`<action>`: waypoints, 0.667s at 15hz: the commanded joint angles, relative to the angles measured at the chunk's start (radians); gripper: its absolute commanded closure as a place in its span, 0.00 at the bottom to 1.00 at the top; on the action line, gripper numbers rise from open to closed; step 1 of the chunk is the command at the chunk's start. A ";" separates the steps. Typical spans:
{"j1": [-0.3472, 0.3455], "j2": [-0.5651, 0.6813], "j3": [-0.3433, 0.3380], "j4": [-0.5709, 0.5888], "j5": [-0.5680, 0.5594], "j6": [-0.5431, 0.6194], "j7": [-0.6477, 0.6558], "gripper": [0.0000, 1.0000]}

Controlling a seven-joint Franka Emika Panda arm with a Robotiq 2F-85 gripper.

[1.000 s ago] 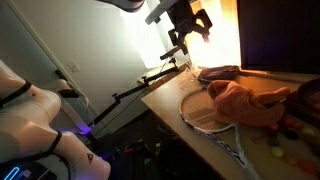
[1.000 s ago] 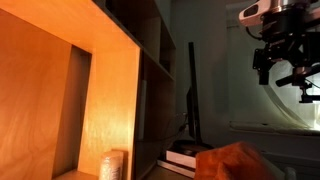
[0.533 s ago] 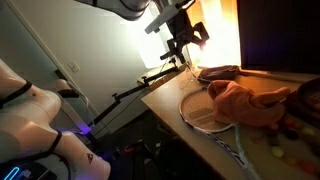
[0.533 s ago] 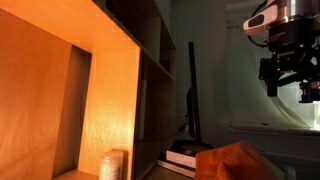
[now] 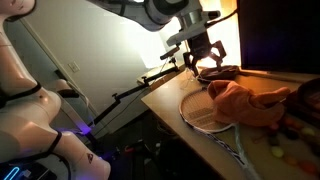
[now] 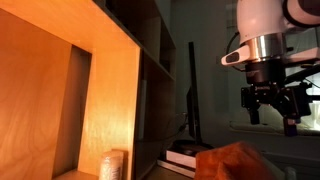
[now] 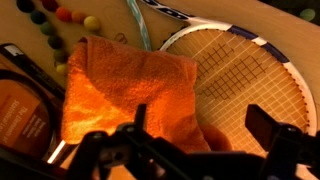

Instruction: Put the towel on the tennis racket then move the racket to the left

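An orange towel [image 7: 125,90] lies bunched on the table with one edge over the tennis racket's strung head [image 7: 245,85]. In an exterior view the towel [image 5: 240,98] covers part of the racket [image 5: 200,110], whose handle [image 5: 235,150] runs toward the table's front. It shows as an orange heap at the bottom of the other exterior view [image 6: 235,162]. My gripper [image 7: 205,125] hangs open and empty above the towel's edge and the racket head. It also shows in both exterior views [image 5: 208,62] [image 6: 270,105].
The wooden table [image 5: 165,105] ends at a front left edge near the racket head. Small coloured balls [image 7: 60,15] lie beside the towel. A dark object [image 5: 220,72] sits behind the towel. A tall wooden shelf [image 6: 80,90] stands to one side.
My gripper has come down from high above the table toward the towel and racket head. The towel and racket have not moved.
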 commanded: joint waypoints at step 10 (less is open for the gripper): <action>-0.011 0.299 -0.008 0.327 -0.050 -0.099 -0.105 0.00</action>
